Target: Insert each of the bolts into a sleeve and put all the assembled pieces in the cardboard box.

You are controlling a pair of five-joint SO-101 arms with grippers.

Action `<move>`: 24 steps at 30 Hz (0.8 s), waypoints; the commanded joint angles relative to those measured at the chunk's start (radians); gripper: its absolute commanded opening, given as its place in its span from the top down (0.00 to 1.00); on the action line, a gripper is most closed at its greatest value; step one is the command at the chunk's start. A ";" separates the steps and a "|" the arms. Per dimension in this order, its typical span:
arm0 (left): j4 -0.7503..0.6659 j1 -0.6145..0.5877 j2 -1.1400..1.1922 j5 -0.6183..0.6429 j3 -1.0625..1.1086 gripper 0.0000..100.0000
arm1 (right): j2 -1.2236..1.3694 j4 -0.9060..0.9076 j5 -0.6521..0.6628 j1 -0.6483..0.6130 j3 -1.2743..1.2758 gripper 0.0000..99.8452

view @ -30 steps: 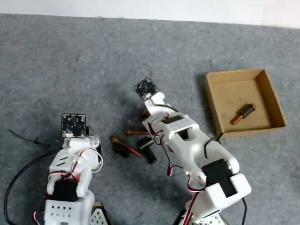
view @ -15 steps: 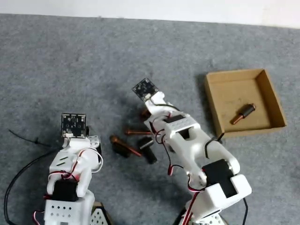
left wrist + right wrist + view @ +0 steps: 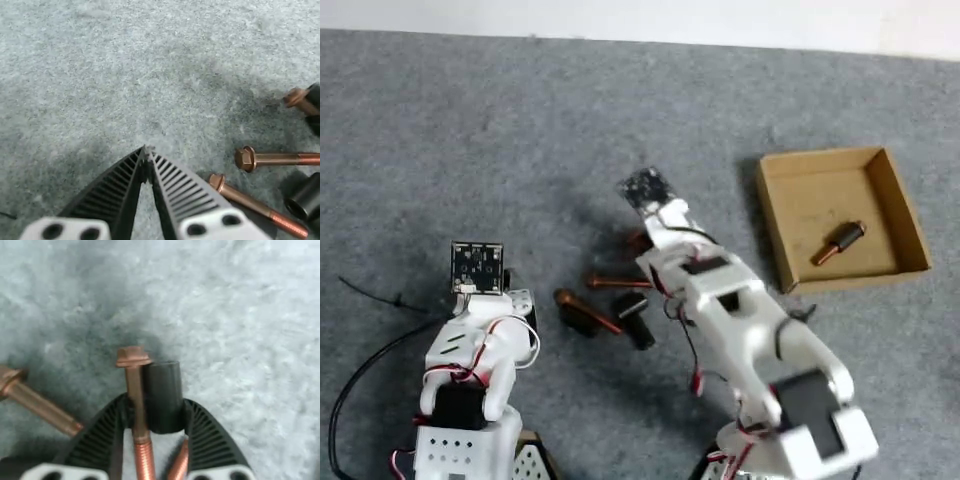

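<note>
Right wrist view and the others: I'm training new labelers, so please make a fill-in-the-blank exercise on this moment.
The cardboard box holds ____ assembled piece. In the right gripper, the bolt lies ____ the black sleeve, not inside it. The left gripper is ____ and holds nothing.
Missing words: one; beside; shut.

Left gripper (image 3: 145, 150) closed; right gripper (image 3: 155, 407) clamped, extended.
</note>
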 commanded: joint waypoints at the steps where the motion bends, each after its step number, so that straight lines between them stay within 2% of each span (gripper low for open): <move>1: -0.018 -0.010 -0.015 0.003 -0.010 0.99 | -0.183 -0.116 -0.018 0.024 0.102 1.00; 8: -0.018 -0.010 -0.015 0.003 -0.010 0.99 | -0.331 -0.137 -0.017 0.024 0.228 1.00; 24: -0.018 -0.010 -0.015 0.003 -0.010 0.99 | -0.332 -0.130 -0.015 0.007 0.263 1.00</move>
